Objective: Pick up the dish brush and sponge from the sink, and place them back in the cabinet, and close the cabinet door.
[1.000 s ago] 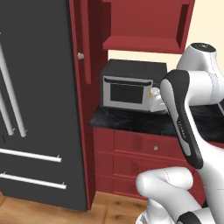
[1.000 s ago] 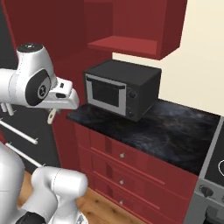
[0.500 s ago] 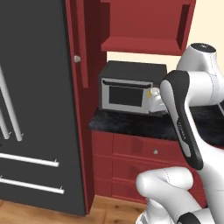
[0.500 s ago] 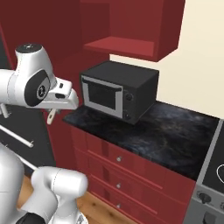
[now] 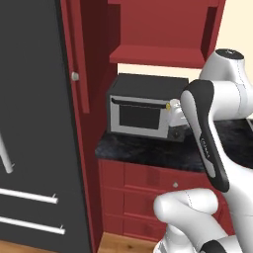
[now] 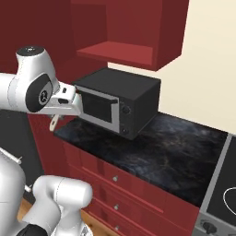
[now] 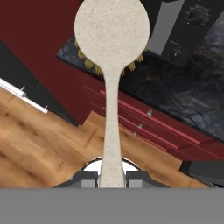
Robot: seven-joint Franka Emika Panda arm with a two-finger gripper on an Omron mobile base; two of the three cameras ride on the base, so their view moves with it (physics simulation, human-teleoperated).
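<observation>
Hand view: the tool [image 7: 112, 177] is clamped on the cream-white, round-headed dish brush [image 7: 111, 52]; right base view shows its handle hanging beside the black microwave [image 6: 122, 103].

We see the dish brush [image 7: 112, 52], speckled cream-white from head to handle, with tan bristles peeking round the head, rising from between our dark fingers [image 7: 89, 178]. Beyond them lie the black marbled table [image 7: 192, 100], dark red drawers [image 7: 144, 124] and warm wood-grain floor [image 7: 43, 144].
</observation>
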